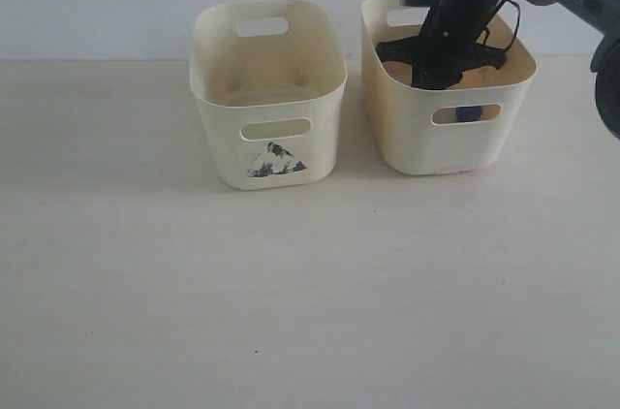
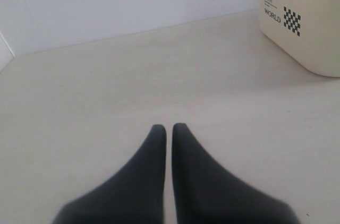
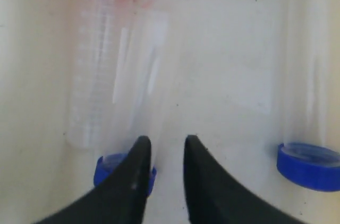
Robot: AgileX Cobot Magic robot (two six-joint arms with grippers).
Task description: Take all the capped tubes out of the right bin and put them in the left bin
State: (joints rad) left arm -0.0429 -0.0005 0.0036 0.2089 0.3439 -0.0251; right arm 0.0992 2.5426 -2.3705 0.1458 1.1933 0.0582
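One arm [image 1: 455, 21] steeply down into the right bin [image 1: 417, 147], right jaws narrowly apart and empty; left jaws together.

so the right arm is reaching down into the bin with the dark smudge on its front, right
Not quite. The right gripper is down in the right bin, the yellower one with the plain front. The left bin, which bears the dark smudge, has no arm in it. The exterior view shows this.
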